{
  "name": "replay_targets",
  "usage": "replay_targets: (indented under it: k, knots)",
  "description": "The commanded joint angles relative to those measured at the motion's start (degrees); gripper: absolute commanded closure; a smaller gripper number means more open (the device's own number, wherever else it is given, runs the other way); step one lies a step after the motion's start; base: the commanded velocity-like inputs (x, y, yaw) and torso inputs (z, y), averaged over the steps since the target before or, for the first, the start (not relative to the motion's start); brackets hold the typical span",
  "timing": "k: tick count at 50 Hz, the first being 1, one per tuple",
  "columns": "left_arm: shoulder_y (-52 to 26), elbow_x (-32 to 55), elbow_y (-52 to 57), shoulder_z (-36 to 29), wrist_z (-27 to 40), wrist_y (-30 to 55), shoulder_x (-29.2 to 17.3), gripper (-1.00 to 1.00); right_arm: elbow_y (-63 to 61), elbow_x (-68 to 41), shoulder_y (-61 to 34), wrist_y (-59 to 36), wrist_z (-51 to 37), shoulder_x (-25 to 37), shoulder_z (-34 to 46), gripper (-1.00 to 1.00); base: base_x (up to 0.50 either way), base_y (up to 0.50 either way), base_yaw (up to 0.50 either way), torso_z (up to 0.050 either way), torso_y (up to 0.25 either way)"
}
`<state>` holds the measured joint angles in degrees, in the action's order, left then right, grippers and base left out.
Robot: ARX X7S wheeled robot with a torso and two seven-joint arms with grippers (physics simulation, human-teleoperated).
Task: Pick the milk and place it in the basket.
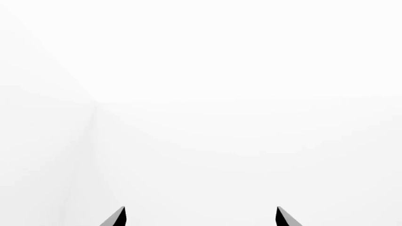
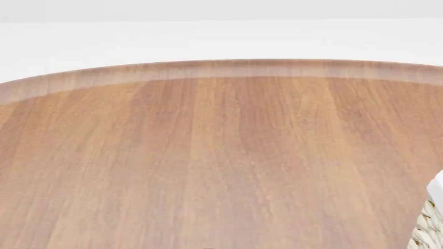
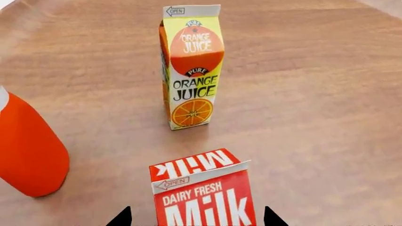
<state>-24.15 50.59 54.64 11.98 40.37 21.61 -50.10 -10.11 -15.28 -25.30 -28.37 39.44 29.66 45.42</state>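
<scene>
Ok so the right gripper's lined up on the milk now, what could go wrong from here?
Three risks, as I judge them:
1. The milk stands upright between the open right gripper fingertips; an off-centre approach could tip it.
2. The orange juice carton stands just behind; overshooting might knock it.
3. The head view shows only a corner of the basket, so placing may be poorly guided.

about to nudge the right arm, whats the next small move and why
Probably ease the right gripper straight forward onto the milk, then close. In the right wrist view the carton stands upright, centred between the two open fingertips, which are not yet around its body. The juice and the orange bottle stand apart from it, so the approach looks clear.
</scene>
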Motion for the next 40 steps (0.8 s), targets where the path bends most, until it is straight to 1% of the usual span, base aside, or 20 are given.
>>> replay_targets:
  k: [1,18,19,28,40]
  knots:
    - [0.3,-1.0,-0.1,1.3,-0.9,-0.1,0.9,-1.0,1.5,2.1,-0.1,0.5,1.5,-1.5,0.4,-1.0,0.0,0.0,0.0,0.0,0.0]
    - [0.4,-0.7,0.0,1.3,-0.6,-0.4,0.6,-1.0,3.9,2.4,-0.5,1.5,1.1,-2.0,0.4,-1.0,0.0,0.0,0.0,0.0,0.0]
    - [0.4,-0.7,0.0,1.3,-0.6,-0.4,0.6,-1.0,4.0,2.4,-0.5,1.5,1.1,-2.0,0.5,1.0,0.0,0.0,0.0,0.0,0.0]
    - [0.4,-0.8,-0.1,1.2,-0.6,-0.6,0.6,-1.0,6.6,2.9,-1.2,2.3,1.2,-2.8,0.9,1.0,0.0,0.0,0.0,0.0,0.0]
    - [0.2,-1.1,-0.5,0.7,-0.7,-0.9,0.6,-1.0,6.3,2.9,-1.2,2.0,0.7,-2.6,0.8,1.0,0.0,0.0,0.0,0.0,0.0]
